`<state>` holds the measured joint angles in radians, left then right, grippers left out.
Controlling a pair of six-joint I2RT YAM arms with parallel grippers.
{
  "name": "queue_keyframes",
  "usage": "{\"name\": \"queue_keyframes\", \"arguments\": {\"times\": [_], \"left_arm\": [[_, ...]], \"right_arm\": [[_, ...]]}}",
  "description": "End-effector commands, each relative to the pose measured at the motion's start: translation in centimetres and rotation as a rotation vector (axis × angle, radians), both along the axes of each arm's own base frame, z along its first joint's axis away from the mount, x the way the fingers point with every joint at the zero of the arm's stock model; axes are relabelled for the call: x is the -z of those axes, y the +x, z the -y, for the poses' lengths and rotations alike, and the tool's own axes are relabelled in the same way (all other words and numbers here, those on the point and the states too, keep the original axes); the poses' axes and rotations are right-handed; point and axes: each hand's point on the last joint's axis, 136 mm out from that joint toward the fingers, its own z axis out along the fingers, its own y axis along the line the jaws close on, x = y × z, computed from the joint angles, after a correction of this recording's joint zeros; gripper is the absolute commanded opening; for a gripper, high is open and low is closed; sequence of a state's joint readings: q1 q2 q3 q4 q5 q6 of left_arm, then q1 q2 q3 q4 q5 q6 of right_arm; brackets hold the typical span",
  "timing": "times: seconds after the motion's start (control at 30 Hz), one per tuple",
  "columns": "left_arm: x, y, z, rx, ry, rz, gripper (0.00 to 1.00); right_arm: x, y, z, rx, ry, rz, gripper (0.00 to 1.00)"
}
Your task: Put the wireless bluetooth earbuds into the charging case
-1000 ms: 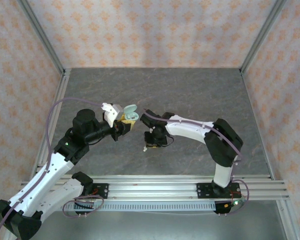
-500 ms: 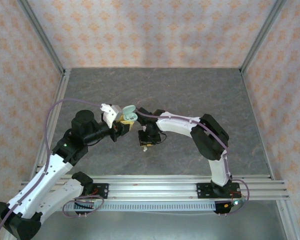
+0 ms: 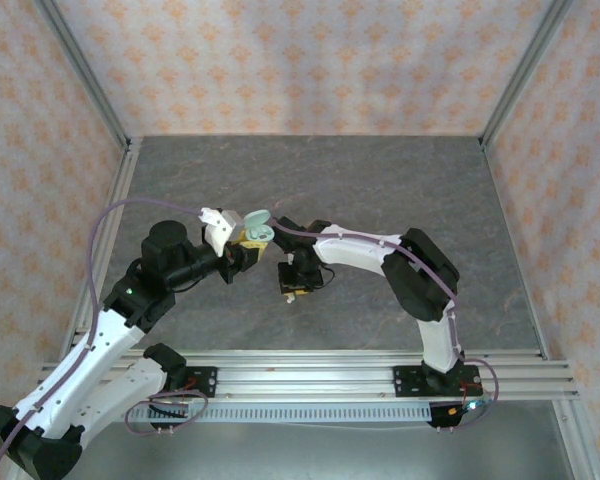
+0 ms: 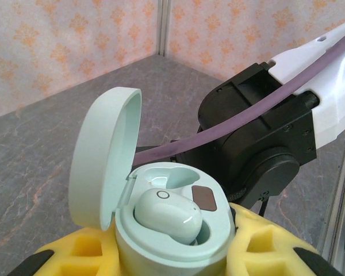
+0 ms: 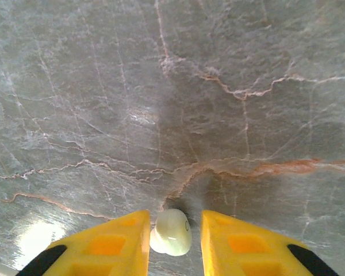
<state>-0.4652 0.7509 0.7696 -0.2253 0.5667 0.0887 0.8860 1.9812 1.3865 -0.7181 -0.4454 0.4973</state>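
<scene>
- The right claw is partly open, with a loose earbud between its fingers.
- The earbud looks light, hard and slick; pinch its broad sides.
- The left claw clamps the open case.

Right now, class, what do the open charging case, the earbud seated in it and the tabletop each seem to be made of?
Charging case: moulded plastic, probably, pale mint, satin; smooth with soft highlights. Earbud: similar plastic, glossier; a sharp glint on its shell. Tabletop: grey with pale and rusty veins like stone, possibly a printed laminate; faint sheen.
</scene>
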Motion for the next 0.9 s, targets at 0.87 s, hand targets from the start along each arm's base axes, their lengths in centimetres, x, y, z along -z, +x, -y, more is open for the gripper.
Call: {"name": "queue_keyframes", "arguments": {"times": [0.87], "left_arm": [[-1.3,-0.1,0.0,0.002,0.006,0.056,0.22]], "right_arm": [[-1.8,0.6,1.9,0.005,-0.069,0.136,0.13]]}}
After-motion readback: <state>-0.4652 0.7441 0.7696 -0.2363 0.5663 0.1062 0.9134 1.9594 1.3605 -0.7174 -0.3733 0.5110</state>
